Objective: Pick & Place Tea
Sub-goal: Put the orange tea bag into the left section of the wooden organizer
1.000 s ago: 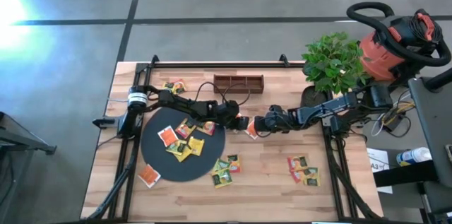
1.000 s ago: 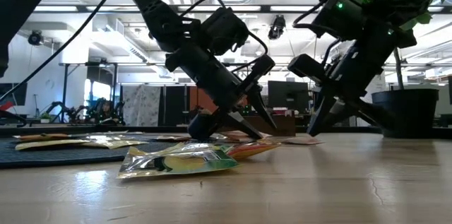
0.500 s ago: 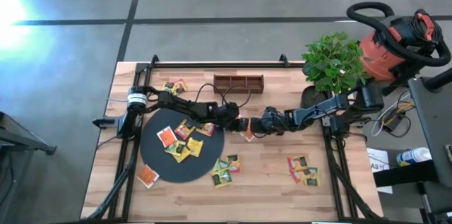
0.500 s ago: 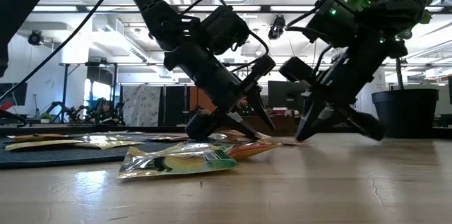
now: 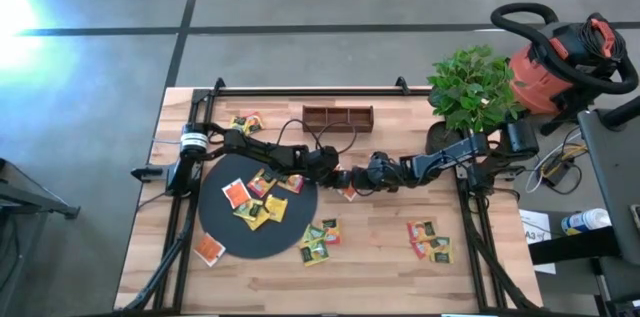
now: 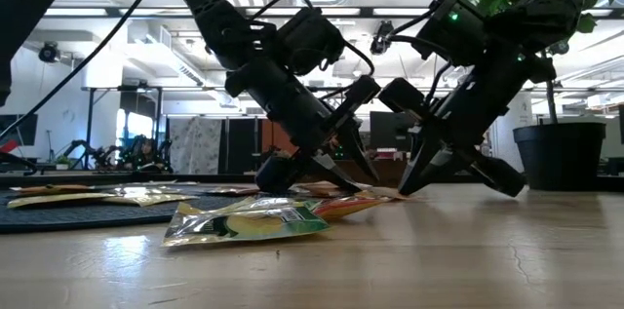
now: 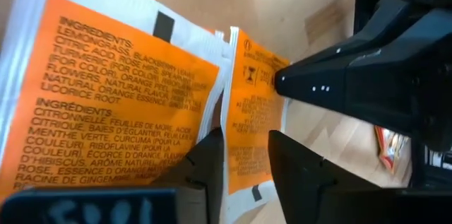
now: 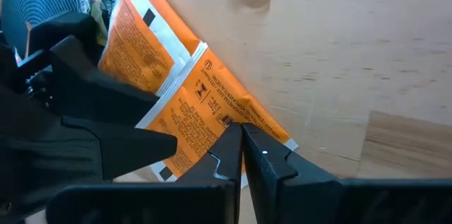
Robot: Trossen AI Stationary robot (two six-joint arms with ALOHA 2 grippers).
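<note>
Right gripper (image 5: 352,182) slid left, fingers together on the flat orange foil tea packet (image 8: 212,114); left gripper (image 5: 336,176) parted. Light, slippery: we pinch its edge.

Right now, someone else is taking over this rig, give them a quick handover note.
Left gripper: fingers apart, straddling the edge of an orange tea packet on the wood beside the black disc.
Right gripper: shut, tips pressed on that same packet.
Done: several packets on the disc.
Left: a second orange packet alongside, more loose packets on the table, and the wooden tray, whose contents can't be made out.
</note>
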